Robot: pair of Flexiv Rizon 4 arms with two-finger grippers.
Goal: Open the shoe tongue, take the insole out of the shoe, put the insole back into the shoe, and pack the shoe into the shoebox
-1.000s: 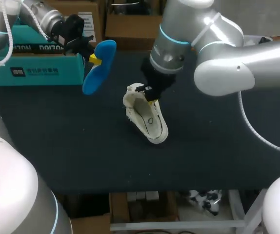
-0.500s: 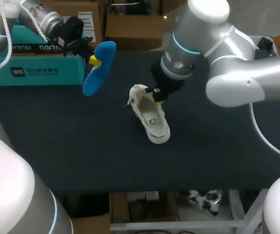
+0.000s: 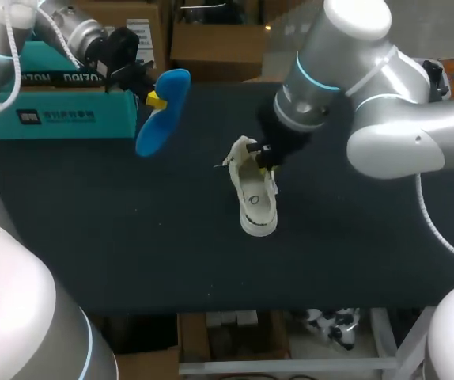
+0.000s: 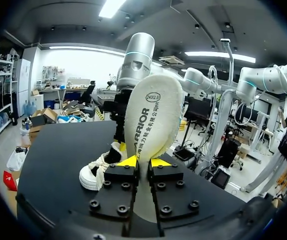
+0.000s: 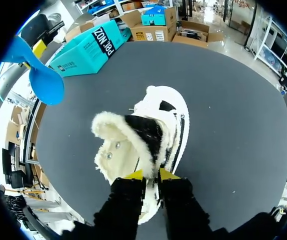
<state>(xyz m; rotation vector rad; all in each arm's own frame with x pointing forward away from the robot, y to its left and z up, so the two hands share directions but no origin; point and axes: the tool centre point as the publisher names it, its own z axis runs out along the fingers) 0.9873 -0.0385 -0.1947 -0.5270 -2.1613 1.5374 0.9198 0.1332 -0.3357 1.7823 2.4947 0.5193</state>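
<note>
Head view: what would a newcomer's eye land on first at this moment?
The blue insole stands out most, held in the air by the left end effector beside the teal shoebox at the far left of the dark table. Next comes the white shoe in the middle of the table, its fleecy collar pinched by the right end effector.
</note>
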